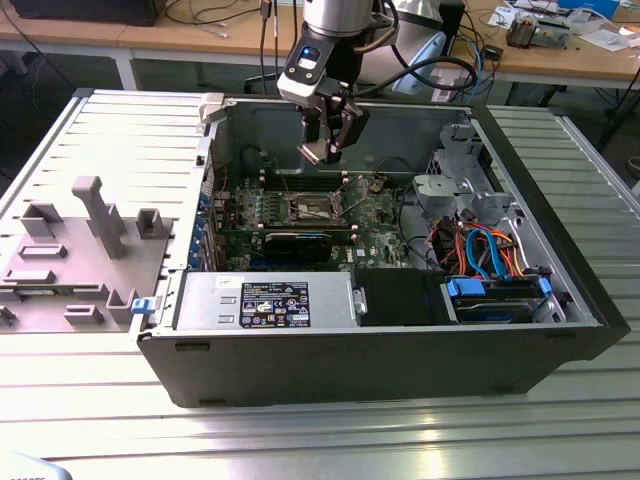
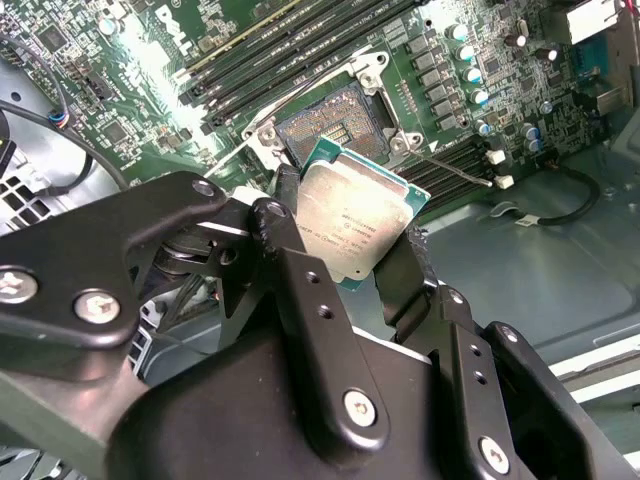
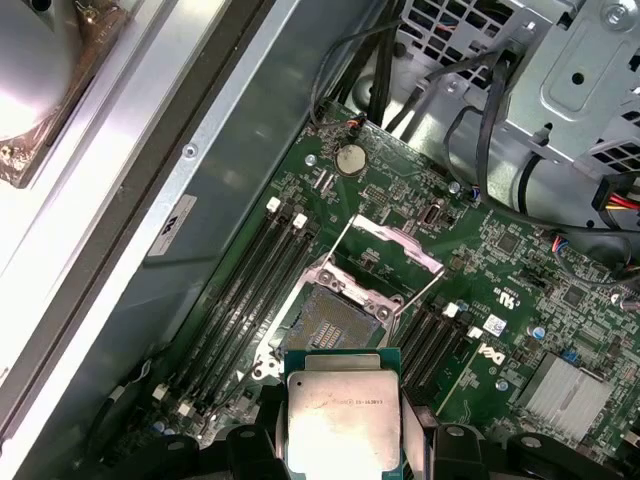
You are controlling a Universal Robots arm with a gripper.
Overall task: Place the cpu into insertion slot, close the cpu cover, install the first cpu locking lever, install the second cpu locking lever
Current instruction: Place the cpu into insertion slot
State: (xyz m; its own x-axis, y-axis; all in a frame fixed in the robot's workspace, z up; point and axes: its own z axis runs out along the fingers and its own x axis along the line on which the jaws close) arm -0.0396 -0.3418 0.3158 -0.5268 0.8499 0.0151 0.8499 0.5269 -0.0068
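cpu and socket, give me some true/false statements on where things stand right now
1. The gripper is shut on the cpu. True.
2. The cpu sits in the insertion slot. False: the slot is empty with its contacts bare, and the cpu is held in the air clear of it.
3. The cpu cover is closed over the slot. False: it stands raised on its hinge at one edge of the slot.
4. The cpu's silvery metal top shows in both wrist views. True.
5. The computer case is shut with its side panel on. False: it lies open, with the board inside in plain sight.
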